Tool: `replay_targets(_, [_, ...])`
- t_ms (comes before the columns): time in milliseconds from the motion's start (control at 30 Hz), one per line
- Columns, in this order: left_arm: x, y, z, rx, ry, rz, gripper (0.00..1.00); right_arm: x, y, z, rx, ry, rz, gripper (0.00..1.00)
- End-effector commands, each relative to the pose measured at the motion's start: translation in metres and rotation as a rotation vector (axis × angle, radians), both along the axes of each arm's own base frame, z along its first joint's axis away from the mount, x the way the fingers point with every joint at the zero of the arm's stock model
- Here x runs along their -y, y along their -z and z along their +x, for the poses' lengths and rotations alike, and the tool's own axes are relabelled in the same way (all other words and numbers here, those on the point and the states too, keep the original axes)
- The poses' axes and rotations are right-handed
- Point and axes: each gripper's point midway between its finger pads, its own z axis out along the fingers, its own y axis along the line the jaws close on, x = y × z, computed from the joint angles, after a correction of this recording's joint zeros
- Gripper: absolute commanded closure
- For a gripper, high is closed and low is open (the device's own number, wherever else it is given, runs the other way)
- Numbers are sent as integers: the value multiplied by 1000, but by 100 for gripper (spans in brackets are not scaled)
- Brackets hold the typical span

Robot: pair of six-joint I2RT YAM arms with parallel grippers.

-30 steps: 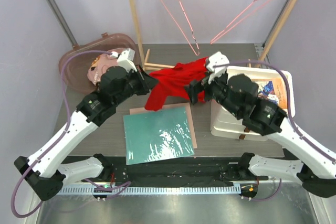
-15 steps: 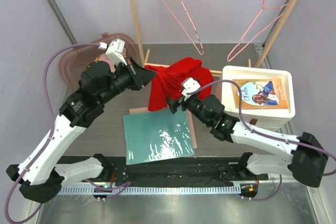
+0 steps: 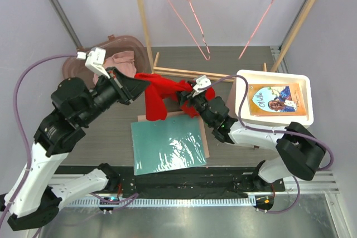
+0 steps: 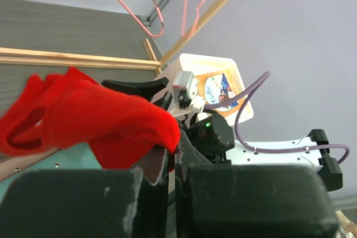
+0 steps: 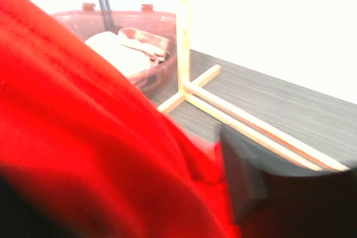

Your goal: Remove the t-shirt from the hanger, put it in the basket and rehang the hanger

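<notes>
Red t-shirt (image 3: 159,90) hangs mid-frame, clear of the bare pink hangers (image 3: 207,54) up top, so removal looks done. Its cloth is pinched by the left gripper (image 4: 172,160); the right gripper (image 3: 187,96) sits against it, and I cannot tell how its fingers stand.

Bright and even from overhead in the top view, with only soft shadows and a pale sheen on the green mat (image 3: 167,143) toward 6 o'clock. Crisp in the left wrist view apart from a dark, blurred foreground at 6 o'clock. Overexposed in the right wrist view — blown to white from 12 to 3 o'clock, with the t-shirt (image 5: 67,126) at 8 o'clock smeared out of focus.
</notes>
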Motion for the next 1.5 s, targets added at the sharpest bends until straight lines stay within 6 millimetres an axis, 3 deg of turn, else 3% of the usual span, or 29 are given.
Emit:
replay_targets(0, [-17,29,3,-23,-77,65,100,-8,-55,-9,37,-96,190,53])
replay_targets(33, [-21,38,5,-37,-97,83,100,-10,-75,-12,49,-118,216,68])
replay_targets(67, [-24,48,7,-54,-120,107,100,-12,-86,-16,45,-140,228,75])
replay_targets(100, [-28,73,10,-98,-143,154,100,-13,-96,-22,32,-171,234,82])
replay_targets(133, [-39,82,14,-100,-205,170,100,-13,-114,-24,46,-181,256,90])
replay_targets(200, [-46,104,19,-129,-252,199,100,-8,-125,-24,31,-161,266,99])
replay_targets(233, [-43,124,21,-155,-250,225,99,-5,-144,-25,42,-162,300,99])
replay_targets(300, [-28,128,23,-143,-187,208,75,-8,-152,-25,26,-194,293,99])
replay_targets(333, [-17,138,25,-158,-145,220,64,-8,-170,-24,40,-212,314,99])
replay_targets(433, [11,128,14,-124,25,202,21,-15,-192,-20,3,-276,310,99])
replay_targets(533, [20,112,6,-36,116,210,1,-26,-207,-31,-29,-376,258,99])
replay_targets(567, [19,97,2,23,129,187,0,-27,-211,-34,-31,-399,257,99])
replay_targets(667, [15,74,-11,167,175,190,0,-29,-218,-47,-58,-487,258,99])
replay_targets(833, [11,51,-18,358,194,212,0,-35,-228,-74,-89,-658,249,99])
replay_targets(967, [13,53,-12,477,222,330,0,-37,-233,-97,-95,-791,252,99])
replay_targets(1100, [29,70,-10,525,323,404,0,-37,-242,-114,-110,-890,284,99])
replay_targets(1300, [70,66,-20,560,535,302,0,-37,-257,-133,-98,-1027,341,99])
replay_targets(1467, [85,72,-4,534,529,273,0,-35,-267,-144,-99,-1089,398,99])
